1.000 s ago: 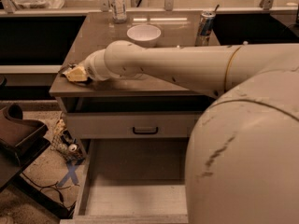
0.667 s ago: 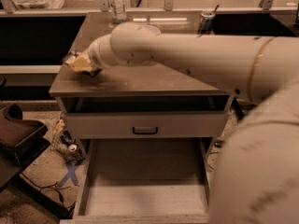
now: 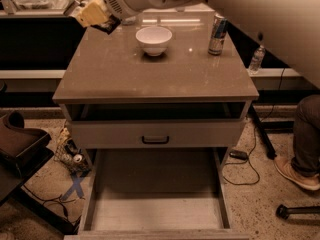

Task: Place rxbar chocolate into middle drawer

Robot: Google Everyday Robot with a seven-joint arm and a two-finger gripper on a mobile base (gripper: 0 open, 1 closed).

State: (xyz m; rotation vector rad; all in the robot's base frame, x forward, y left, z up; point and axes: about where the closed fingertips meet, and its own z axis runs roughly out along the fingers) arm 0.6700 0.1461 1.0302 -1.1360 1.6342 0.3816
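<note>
Camera view shows the end effector above the far left corner of the counter, clamped on the rxbar chocolate, whose dark end pokes out. Light, flat and slick-wrapped, it likely suits a pinch across its faces. The middle drawer gapes open below the front edge.

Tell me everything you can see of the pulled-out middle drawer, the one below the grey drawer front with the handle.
The middle drawer is a wide, shallow grey box, pulled far out toward the camera below the drawer front with the dark handle. Its pale floor looks bare, with thin low walls on both sides. Its front edge runs along the bottom of the picture. It sits level. Nothing touches it: the gripper is high above the back left corner of the tabletop.
</note>
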